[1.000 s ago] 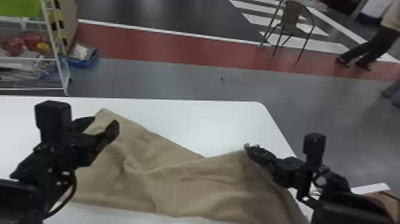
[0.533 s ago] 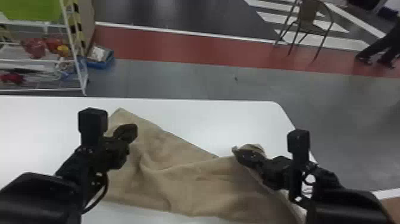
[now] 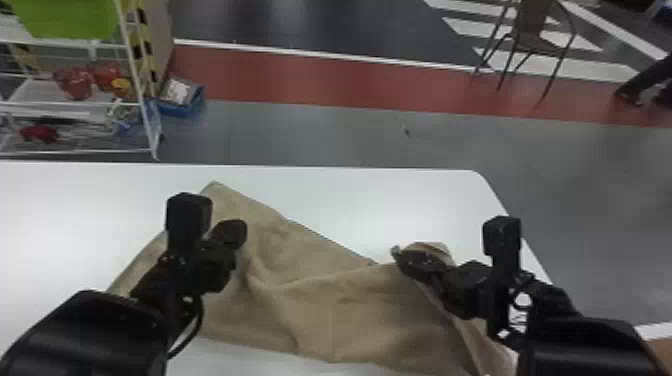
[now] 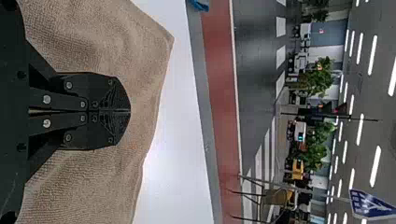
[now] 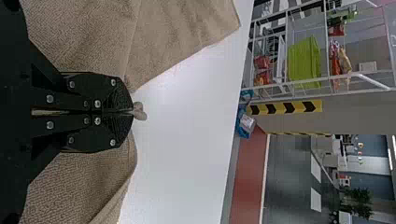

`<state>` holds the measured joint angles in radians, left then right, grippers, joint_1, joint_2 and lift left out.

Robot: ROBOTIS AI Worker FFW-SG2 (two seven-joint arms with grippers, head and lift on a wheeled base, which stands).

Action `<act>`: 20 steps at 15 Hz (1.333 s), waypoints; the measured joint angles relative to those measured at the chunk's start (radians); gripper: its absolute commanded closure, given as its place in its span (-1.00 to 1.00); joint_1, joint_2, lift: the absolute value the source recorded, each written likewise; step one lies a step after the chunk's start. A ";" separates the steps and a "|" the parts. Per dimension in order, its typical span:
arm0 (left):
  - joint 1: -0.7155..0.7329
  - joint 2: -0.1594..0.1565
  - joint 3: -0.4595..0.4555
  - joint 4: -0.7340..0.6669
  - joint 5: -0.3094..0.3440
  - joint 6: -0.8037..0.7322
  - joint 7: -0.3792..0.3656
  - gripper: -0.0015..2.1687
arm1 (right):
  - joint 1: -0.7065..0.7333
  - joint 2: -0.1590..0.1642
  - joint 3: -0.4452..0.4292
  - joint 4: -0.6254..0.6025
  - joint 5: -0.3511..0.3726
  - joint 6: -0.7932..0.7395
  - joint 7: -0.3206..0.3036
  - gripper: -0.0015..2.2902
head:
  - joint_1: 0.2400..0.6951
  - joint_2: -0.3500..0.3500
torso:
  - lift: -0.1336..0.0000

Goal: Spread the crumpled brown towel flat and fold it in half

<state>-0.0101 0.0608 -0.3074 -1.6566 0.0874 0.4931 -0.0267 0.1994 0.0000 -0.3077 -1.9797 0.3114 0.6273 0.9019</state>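
Note:
The brown towel [image 3: 320, 310] lies rumpled across the white table, a diagonal fold running over its middle and one corner pointing toward the far edge. Over its left part is my left gripper [image 3: 235, 232]. In the left wrist view the left gripper [image 4: 130, 111] has its fingers pressed together above the towel [image 4: 88, 37], no cloth visible between them. At the towel's right part is my right gripper [image 3: 400, 254], holding its edge. A small tuft of towel [image 5: 139, 112] pokes out between the tips of the right gripper [image 5: 132, 111] in the right wrist view.
The white table [image 3: 350, 200] has its far edge and rounded right corner beyond the towel. Past it on the floor are a wire shelf [image 3: 75, 102] at the left, a blue box [image 3: 182, 102] and a chair [image 3: 532, 30] at the far right.
The head view has turned slightly left. My left gripper's spread fingers have come together over the towel. Holding the towel's edge, my right gripper has shifted left over the table.

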 measured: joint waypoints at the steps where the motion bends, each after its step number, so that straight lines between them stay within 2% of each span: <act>1: 0.000 -0.002 -0.002 0.005 -0.007 0.000 0.003 0.65 | 0.000 0.000 -0.003 0.001 0.000 -0.003 0.000 -0.02 | 1.00 -0.65 | -0.83; 14: 0.006 0.002 0.004 0.018 -0.069 0.043 0.039 0.65 | -0.021 0.000 -0.008 0.026 -0.005 -0.014 0.000 -0.02 | 1.00 -0.58 | -0.83; 20: 0.057 0.007 0.070 -0.010 -0.076 0.043 0.030 0.65 | -0.027 0.000 0.001 0.025 -0.003 -0.009 0.000 -0.02 | 1.00 -0.47 | -0.83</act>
<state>0.0466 0.0677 -0.2371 -1.6669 0.0109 0.5361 0.0029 0.1727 0.0000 -0.3063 -1.9543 0.3089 0.6182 0.9020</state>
